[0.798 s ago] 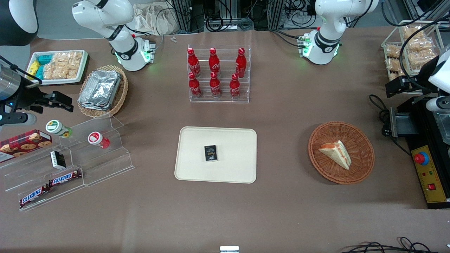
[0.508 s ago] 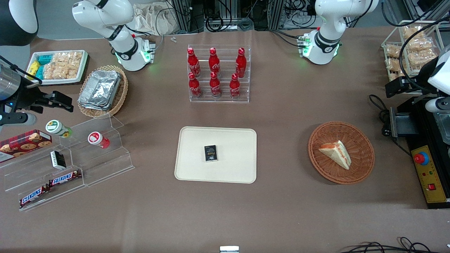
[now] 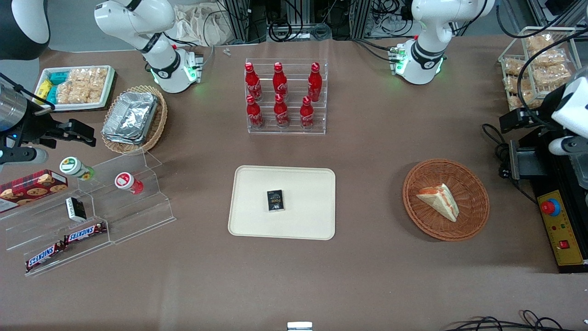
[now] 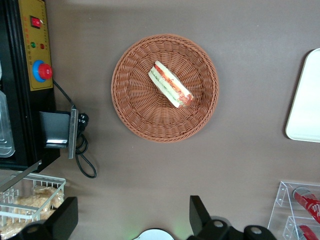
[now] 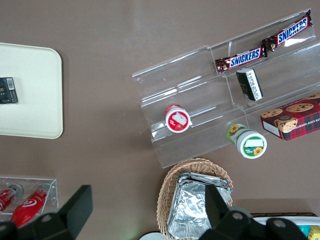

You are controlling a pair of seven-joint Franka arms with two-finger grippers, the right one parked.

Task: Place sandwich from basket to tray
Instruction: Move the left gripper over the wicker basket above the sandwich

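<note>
The sandwich (image 3: 438, 200) (image 4: 170, 91), a pale bread wedge with orange-red and green filling, lies in the round reddish-brown wicker basket (image 3: 413, 184) (image 4: 130, 100). The cream tray (image 3: 303, 220) (image 4: 307, 105) (image 5: 30, 100) lies flat at mid-table, beside the basket toward the parked arm's end. My gripper (image 3: 507, 120) (image 4: 132, 220) hangs open and holds nothing. It is high over the working arm's end of the table, farther from the front camera than the basket and apart from it.
A small black box (image 3: 275, 201) lies on the tray. An acrylic rack of red bottles (image 3: 285, 99) stands farther from the camera than the tray. A black and yellow control box (image 3: 558, 225) and a wire rack of snack bags (image 3: 537, 59) flank my gripper.
My gripper and wrist have shifted slightly nearer to the front camera and toward the basket. Sandwich, basket and tray have not moved.
</note>
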